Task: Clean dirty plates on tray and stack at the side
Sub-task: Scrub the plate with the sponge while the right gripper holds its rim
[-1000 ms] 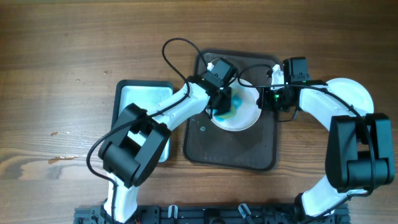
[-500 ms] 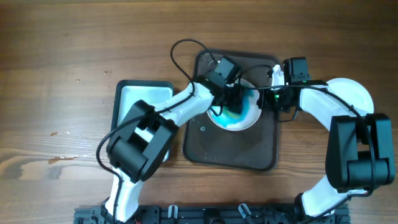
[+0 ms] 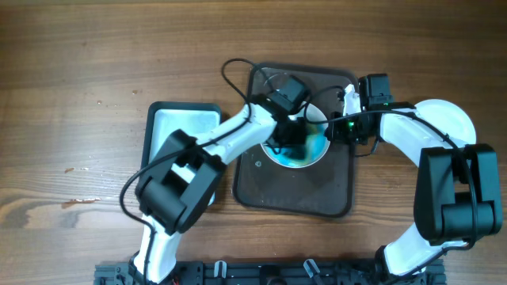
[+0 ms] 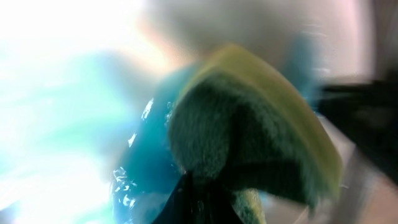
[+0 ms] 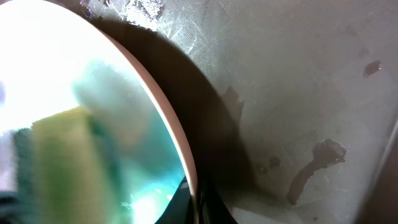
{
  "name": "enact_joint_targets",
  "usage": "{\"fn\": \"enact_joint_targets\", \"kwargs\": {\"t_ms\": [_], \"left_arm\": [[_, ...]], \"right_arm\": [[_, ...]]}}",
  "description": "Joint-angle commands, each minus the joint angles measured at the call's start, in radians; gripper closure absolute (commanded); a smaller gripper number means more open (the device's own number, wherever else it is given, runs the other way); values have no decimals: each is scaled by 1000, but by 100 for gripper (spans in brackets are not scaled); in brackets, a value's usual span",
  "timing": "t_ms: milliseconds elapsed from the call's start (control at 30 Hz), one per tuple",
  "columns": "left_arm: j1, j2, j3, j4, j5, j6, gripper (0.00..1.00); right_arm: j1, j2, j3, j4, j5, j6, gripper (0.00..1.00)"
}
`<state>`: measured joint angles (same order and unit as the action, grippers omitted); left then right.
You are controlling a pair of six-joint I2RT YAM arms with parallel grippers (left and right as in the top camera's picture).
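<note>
A white plate (image 3: 315, 147) smeared with blue lies on the dark tray (image 3: 295, 190). My left gripper (image 3: 290, 134) is shut on a green and yellow sponge (image 4: 249, 137) that presses on the plate's wet blue centre (image 4: 140, 174). My right gripper (image 3: 339, 127) is shut on the plate's right rim (image 5: 177, 134), one finger on each side of the edge. The sponge also shows in the right wrist view (image 5: 62, 162), over the plate. A plain white plate (image 3: 455, 119) lies on the table to the right of the tray, partly under my right arm.
A smaller black-rimmed tray (image 3: 184, 127) with a pale interior lies to the left of the dark tray. The dark tray's floor (image 5: 298, 93) shows wet marks beside the plate. Cables loop above the left wrist.
My left gripper has moved the sponge rightward and down across the plate. The blue smear now covers more of the plate. The right gripper has held still on the rim.
</note>
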<state>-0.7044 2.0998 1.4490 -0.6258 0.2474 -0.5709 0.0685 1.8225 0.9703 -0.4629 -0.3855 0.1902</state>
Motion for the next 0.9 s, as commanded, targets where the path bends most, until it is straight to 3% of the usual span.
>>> {"fn": "enact_joint_targets", "kwargs": {"t_ms": [0, 133, 333, 500, 667, 767, 867], "left_arm": [[82, -37, -53, -117, -389, 24, 96], [91, -65, -54, -77, -482, 74, 96], [35, -21, -56, 53, -242, 57, 96], [-59, 49, -56, 192, 84, 31, 96], [-99, 55, -56, 257, 175, 31, 96], [-74, 55, -55, 217, 132, 31, 96], [-26, 47, -55, 98, -50, 32, 96]], "right_arm": [[-6, 35, -30, -5, 71, 23, 96], [-6, 35, -30, -4, 71, 23, 96], [-6, 35, -30, -9, 71, 23, 96], [-6, 35, -30, -9, 66, 23, 96], [-6, 35, -30, -8, 48, 22, 96], [-6, 35, -30, -7, 48, 22, 96], [-6, 35, -30, -7, 48, 22, 96]]}}
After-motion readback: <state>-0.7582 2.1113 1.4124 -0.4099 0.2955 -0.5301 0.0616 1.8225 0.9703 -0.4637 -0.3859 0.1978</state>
